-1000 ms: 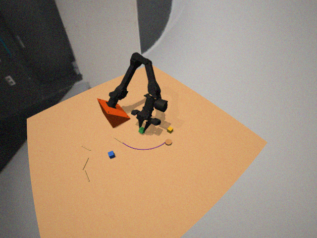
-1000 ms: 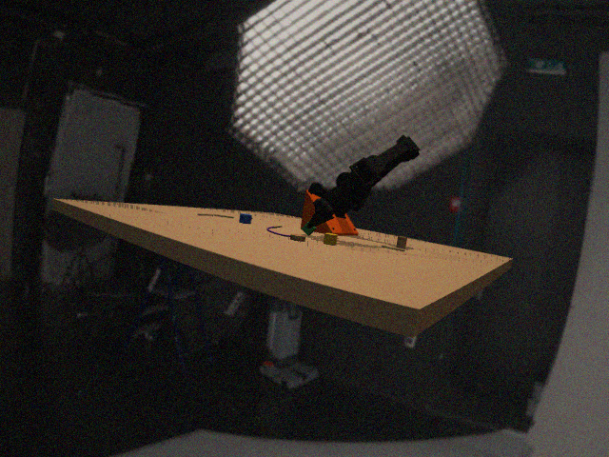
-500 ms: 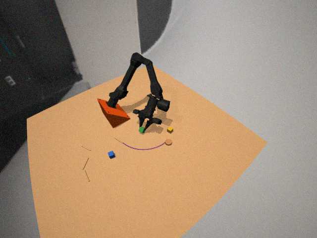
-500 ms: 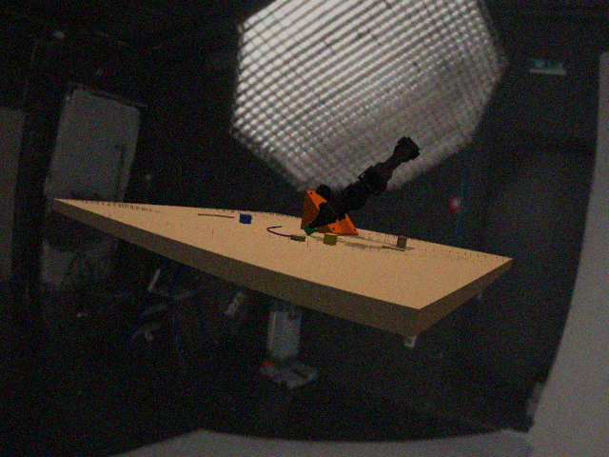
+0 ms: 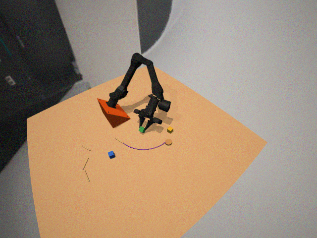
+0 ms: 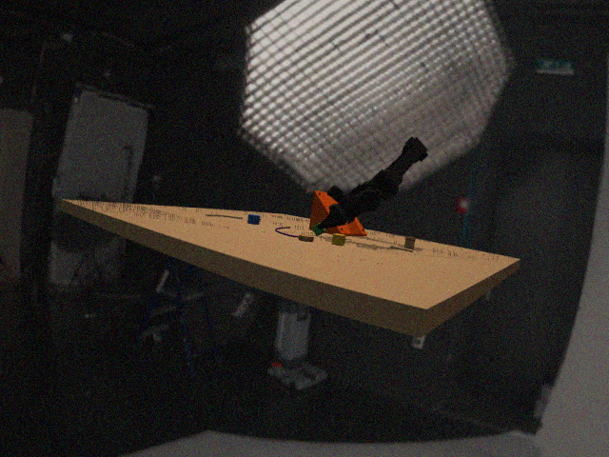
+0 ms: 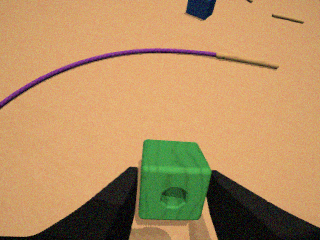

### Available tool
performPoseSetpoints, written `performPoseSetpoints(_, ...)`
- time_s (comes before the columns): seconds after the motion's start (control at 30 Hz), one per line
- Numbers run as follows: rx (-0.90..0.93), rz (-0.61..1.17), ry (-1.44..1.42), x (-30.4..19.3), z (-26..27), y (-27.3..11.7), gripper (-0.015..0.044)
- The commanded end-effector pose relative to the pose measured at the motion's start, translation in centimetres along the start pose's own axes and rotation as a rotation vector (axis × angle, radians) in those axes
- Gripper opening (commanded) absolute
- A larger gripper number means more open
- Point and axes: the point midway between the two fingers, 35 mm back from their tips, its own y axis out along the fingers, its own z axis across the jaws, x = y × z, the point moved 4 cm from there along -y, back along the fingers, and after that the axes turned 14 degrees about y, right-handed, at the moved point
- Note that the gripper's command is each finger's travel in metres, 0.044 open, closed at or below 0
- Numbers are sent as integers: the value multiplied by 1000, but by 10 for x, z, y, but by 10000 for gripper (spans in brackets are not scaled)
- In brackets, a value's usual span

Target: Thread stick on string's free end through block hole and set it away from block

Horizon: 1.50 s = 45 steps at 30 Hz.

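The green block [image 5: 141, 129] [image 6: 318, 229] [image 7: 172, 182] appears to rest on the table, between the fingertips of my gripper [image 5: 142, 128] [image 7: 172, 176]. The fingers are slightly open, with a thin gap at the block's left side in the wrist view. The block's round hole shows on its near face there. The thin stick [image 5: 118, 140] [image 7: 247, 61] lies on the table on the end of the purple string [image 5: 143, 149] [image 7: 125, 53]. The string curves to the round wooden button [image 5: 168, 142] [image 6: 305, 238].
A yellow cube [image 5: 170, 129] [image 6: 338, 239] lies near the button. A blue cube [image 5: 111, 154] [image 6: 253, 219] [image 7: 201, 7] lies beyond the string. Several loose sticks [image 5: 85, 163] lie farther out. A brown block [image 6: 409, 243] stands behind. The orange arm base [image 5: 115, 112] is near the green block.
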Motion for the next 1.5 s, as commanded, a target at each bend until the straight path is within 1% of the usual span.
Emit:
performPoseSetpoints(0.0,0,3,-3,2,2,-10,239)
performPoseSetpoints(0.1,1,1,-1,12,4,-52,239)
performPoseSetpoints(0.17,1,0,0,15,4,-63,239)
performPoseSetpoints(0.67,1,0,0,15,4,-63,239)
performPoseSetpoints(0.7,-3,1,-10,15,4,-62,265)
performPoseSetpoints(0.77,-28,21,-125,17,4,-58,318)
performPoseSetpoints(0.9,-84,103,-465,22,3,-48,423)
performPoseSetpoints(0.93,-92,128,-548,23,3,-46,440)
performPoseSetpoints(1.13,-83,301,-1039,31,3,-33,440)
performPoseSetpoints(1.3,11,453,-1430,38,3,-24,440)
performPoseSetpoints(1.47,116,548,-1638,43,4,-19,440)
